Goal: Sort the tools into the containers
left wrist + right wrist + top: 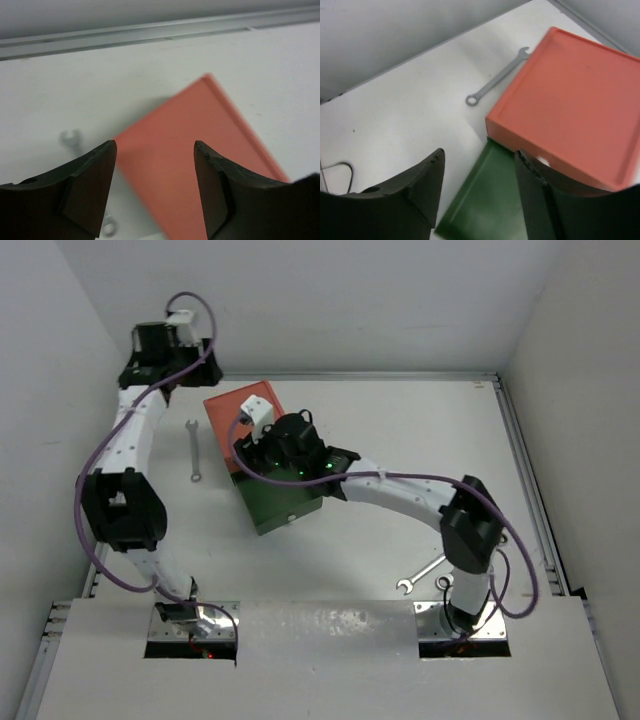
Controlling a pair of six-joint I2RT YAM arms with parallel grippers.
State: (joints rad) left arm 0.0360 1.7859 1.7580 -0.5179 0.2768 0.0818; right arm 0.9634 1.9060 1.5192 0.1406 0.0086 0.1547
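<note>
From above, the orange drawer is seen on the table with the green drawer drawn out from under it toward the arms. The green drawer's white knob is at its near face. The right gripper is held over the two drawers and hides much of them. The left gripper is raised at the far left. One wrench lies on the table left of the drawers, apart from them. A second wrench lies by the right arm's base.

In the left wrist view, the left gripper is seen with its fingers spread and nothing between them. A plain orange drawer surface is seen below it. A blurred wrench end lies on the table beside that surface.

In the right wrist view, the right gripper is likewise spread and holds nothing. The orange drawer is shown as a rimmed tray with a plain floor. The green drawer juts out beneath it, and only green floor is seen there. The wrench lies on the table near the orange drawer's edge.
</note>
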